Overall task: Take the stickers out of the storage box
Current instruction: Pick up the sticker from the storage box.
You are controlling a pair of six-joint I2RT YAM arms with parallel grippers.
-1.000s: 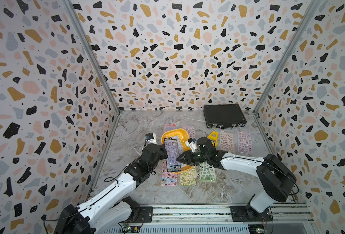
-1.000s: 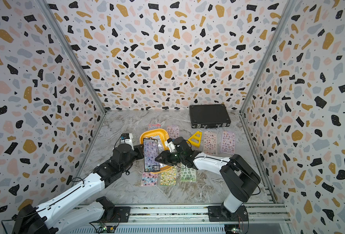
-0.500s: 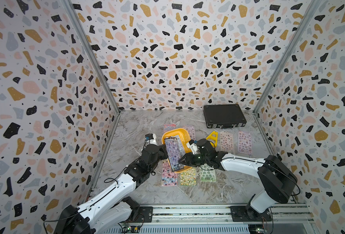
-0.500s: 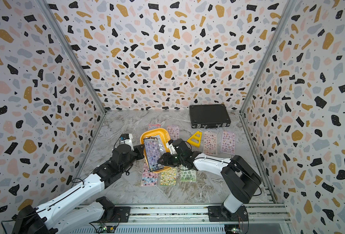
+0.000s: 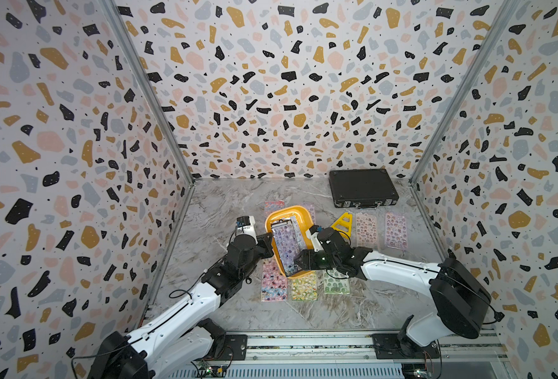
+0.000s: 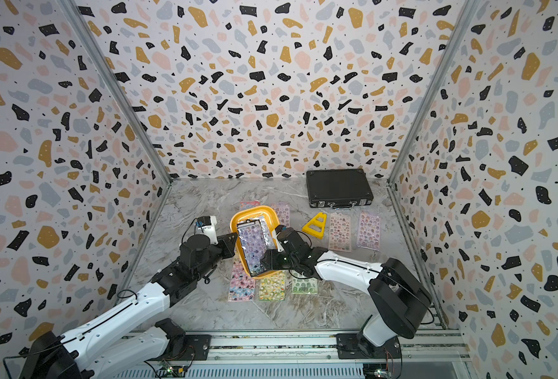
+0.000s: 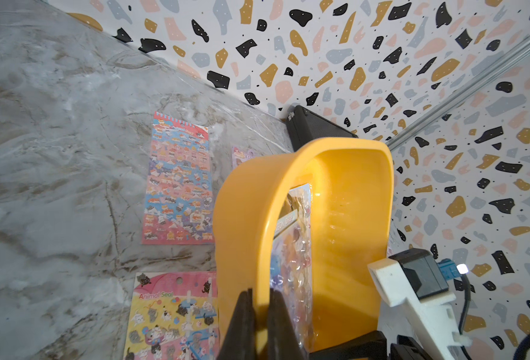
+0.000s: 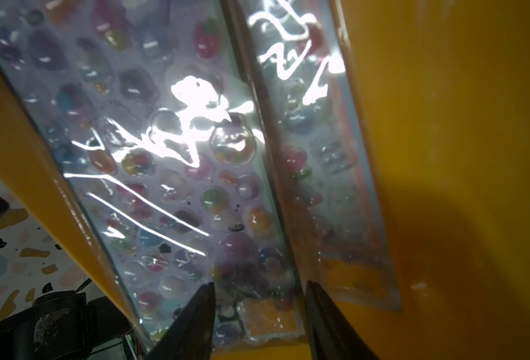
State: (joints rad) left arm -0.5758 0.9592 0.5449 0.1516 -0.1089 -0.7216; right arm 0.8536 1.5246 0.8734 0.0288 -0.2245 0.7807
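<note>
The yellow-orange storage box (image 5: 290,210) (image 6: 254,210) is held tilted up off the table. My left gripper (image 5: 268,242) (image 7: 260,291) is shut on its rim (image 7: 266,237). Inside leans a purple sheet of stickers (image 5: 287,244) (image 6: 254,249) (image 8: 170,187) in a glossy sleeve, with a second sheet (image 8: 322,187) behind it against the box wall (image 8: 444,156). My right gripper (image 5: 299,262) (image 8: 259,285) is open at the box's lower end. Its jaws stand either side of the front sheet's bottom corner without pinching it.
Sticker sheets lie on the marble table: a pink one (image 5: 272,284), a yellow-green one (image 5: 303,285) and a green one (image 5: 336,284) in front, two pink ones (image 5: 366,229) to the right. A yellow triangular piece (image 5: 343,223) and a black briefcase (image 5: 362,187) sit behind.
My right gripper's jaws have spread wider at the lower end of the sheet in the box. The left gripper keeps its hold on the tilted box.
</note>
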